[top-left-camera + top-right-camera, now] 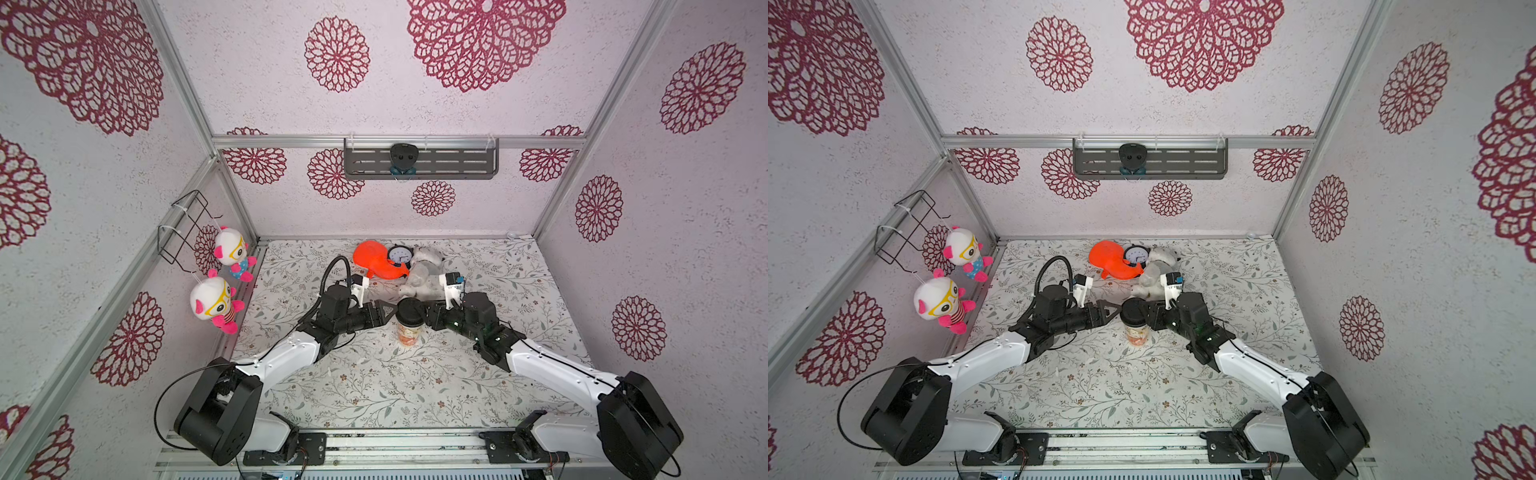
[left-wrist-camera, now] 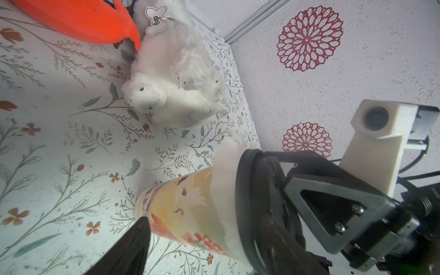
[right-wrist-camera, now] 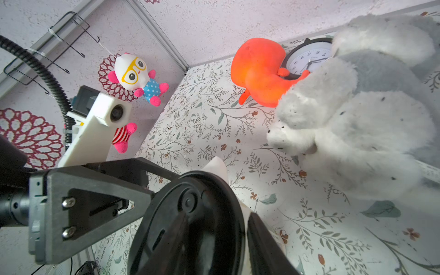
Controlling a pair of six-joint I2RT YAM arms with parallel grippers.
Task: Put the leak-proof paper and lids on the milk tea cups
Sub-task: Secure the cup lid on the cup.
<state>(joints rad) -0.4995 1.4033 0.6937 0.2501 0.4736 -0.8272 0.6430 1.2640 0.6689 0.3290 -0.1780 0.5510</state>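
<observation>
Because the thin, translucent white leak-proof paper [image 2: 226, 176] is already draped over the mouth of the tall cream paper cup with the orange-red print [image 1: 408, 334], pinned there under the black round plastic lid [image 1: 410, 308], your main risk is probably disturbing what looks nearly finished. Your right fingers [image 2: 316, 182] are closed partway on that lid. A twist or pull as they let go could drag the sheet sideways or tear its skirt, which hangs unevenly, with one corner sticking out past the rim. Your left fingers [image 3: 54, 216] stand wide apart beside the cup and clamp nothing. Whether one touches its wall I cannot tell, so the tall, light cup has little bracing and a sideways nudge could tip it. The fluffy white-and-grey plush dog [image 1: 424, 270] lies just behind the cup, close enough to snag an arm swinging back. The worktop [image 1: 374, 386] is covered in pale cloth printed with leafy sprigs. Beyond the cup rise textured white walls with crimson rosettes, aluminium framing and a slotted grey shelf [image 1: 457, 164].
</observation>
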